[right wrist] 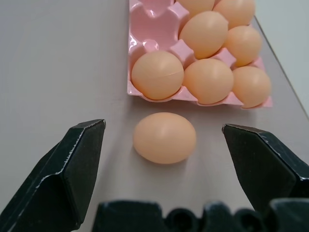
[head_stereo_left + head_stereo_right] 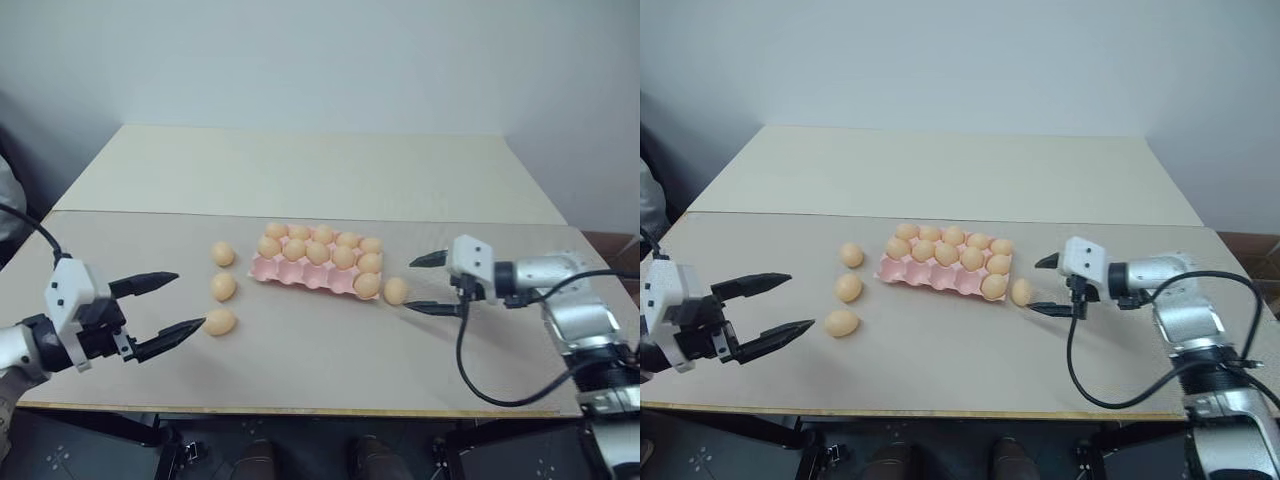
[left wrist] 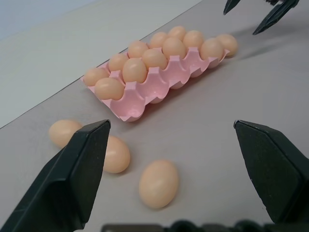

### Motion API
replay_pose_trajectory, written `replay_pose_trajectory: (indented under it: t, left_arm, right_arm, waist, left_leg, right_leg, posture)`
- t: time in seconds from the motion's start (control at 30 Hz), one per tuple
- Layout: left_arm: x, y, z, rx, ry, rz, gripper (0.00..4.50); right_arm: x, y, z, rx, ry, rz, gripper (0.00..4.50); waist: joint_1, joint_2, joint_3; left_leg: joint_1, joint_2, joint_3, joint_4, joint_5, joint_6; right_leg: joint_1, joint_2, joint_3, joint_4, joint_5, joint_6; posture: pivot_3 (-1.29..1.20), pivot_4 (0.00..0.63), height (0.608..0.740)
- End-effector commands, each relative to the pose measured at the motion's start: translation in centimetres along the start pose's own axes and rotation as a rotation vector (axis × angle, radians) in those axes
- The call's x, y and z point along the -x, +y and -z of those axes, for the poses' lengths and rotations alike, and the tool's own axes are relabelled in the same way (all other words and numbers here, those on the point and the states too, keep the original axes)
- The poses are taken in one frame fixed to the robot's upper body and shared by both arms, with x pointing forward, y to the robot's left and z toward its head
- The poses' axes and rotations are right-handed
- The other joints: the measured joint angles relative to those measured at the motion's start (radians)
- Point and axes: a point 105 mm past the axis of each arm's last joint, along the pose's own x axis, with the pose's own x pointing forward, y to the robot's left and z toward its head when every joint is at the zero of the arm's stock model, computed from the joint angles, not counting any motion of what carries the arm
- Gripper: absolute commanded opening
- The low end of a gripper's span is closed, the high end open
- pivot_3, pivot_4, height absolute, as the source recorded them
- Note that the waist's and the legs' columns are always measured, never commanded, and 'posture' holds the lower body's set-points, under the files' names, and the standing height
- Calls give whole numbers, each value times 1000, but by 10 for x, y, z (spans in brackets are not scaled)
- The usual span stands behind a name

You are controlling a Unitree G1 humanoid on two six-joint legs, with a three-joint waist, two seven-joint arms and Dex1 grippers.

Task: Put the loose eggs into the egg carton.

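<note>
— Black fingers of the right claw (image 1: pixel 161 169) are seen spread wide, with nothing held. Where is the egg to be picked?

— One loose egg (image 1: pixel 164 137) is seen lying on the tabletop (image 2: pixel 330 350), straight ahead of the right claw and between the lines of its two fingers. No finger is touching it yet. Its long side is laid across, from one finger toward the other.

— And the egg carton (image 2: pixel 300 274)?

— It is found just past that egg, almost touching it. Many cups are filled, and empty cups are seen along the row nearest the robot.

— What about the left claw (image 2: pixel 165 310)?

— It is spread wide too and holds nothing. Three more loose eggs (image 2: pixel 219 321) are seen ahead of it, the nearest close by one fingertip. These lie well apart from the right claw.

— So which claw is nearer to which egg?

— The single egg is best reached by the right claw, it is judged. Care is needed, since the carton's edge is so close behind. Plenty of bare tabletop is left on the near side.
</note>
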Motion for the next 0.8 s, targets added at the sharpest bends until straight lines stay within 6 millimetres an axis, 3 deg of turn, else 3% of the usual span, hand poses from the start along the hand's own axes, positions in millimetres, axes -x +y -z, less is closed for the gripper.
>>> replay_pose_trajectory:
  t: [0.03,0.5,0.6,0.73,0.8]
  left_arm:
    - [-1,-4,-9,-46,-16,3,4461]
    - [-3,-11,-10,-41,-15,-2,4461]
    - [-4,-12,-9,-41,-16,0,4500]
    - [-5,-13,-10,-40,-20,4,4500]
    - [-5,-13,-10,-40,-19,5,4500]
  right_arm:
    - [-3,-11,-1,42,5,14,4500]
    - [-33,-14,13,13,17,-28,4500]
    - [-37,-14,14,7,17,-33,3879]
    - [-38,-13,15,16,21,-34,2700]
    - [-37,-12,15,23,24,-30,2680]
  waist:
    - [0,0,0]
    - [-4,0,0]
    - [-4,0,0]
    - [-4,0,0]
    - [-3,0,0]
  left_leg:
    - [0,0,0,0,0,0]
    - [1,0,0,0,0,0]
    - [1,1,0,0,0,0]
    - [1,1,0,0,0,0]
    - [1,1,0,0,0,0]
  right_leg:
    - [0,0,0,0,0,0]
    - [0,1,0,1,1,0]
    - [0,1,0,1,1,0]
    - [0,1,0,1,1,0]
    - [0,1,0,1,1,0]
  posture:
    - [0,150,740]
    - [0,150,740]
    - [0,150,740]
    - [0,150,740]
    - [0,150,740]
